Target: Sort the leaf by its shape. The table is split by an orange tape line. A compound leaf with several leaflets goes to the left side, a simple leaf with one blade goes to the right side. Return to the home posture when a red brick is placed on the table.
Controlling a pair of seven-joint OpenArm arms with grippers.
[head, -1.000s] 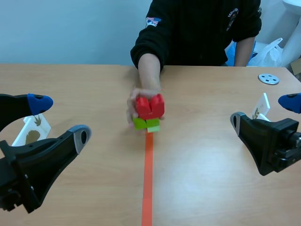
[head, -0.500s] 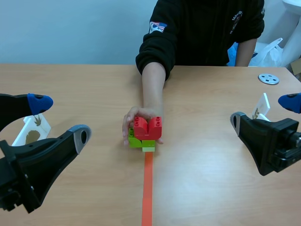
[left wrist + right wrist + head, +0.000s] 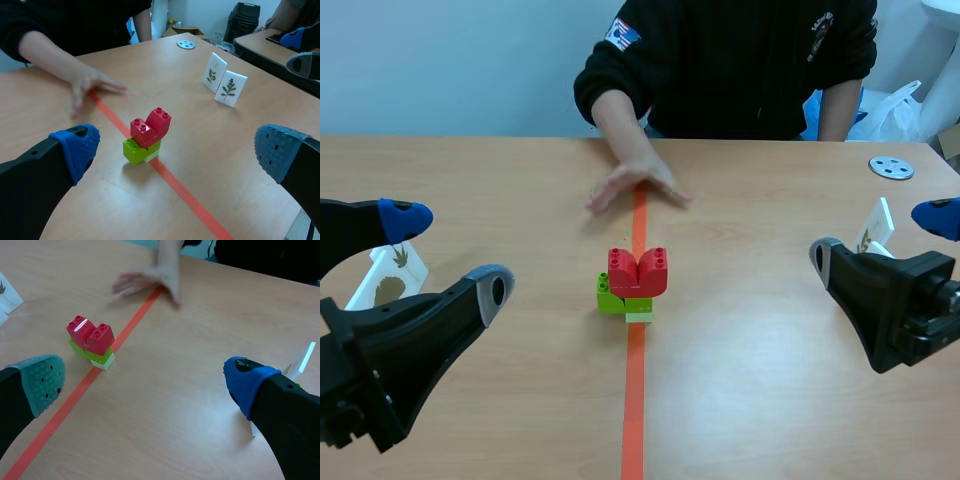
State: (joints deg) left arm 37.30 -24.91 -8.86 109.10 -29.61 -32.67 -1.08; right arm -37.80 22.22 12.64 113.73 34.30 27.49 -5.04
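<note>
Since the red brick (image 3: 638,271) stands on the orange tape line (image 3: 633,400) mid-frame, lift both arms straight home; left fingers (image 3: 404,216) and right fingers (image 3: 935,216) gape wide, holding nothing.

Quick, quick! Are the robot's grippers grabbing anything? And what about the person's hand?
Left gripper: open, holding nothing.
Right gripper: open, holding nothing.
Person's hand: open, empty, apart from the brick stack.
</note>
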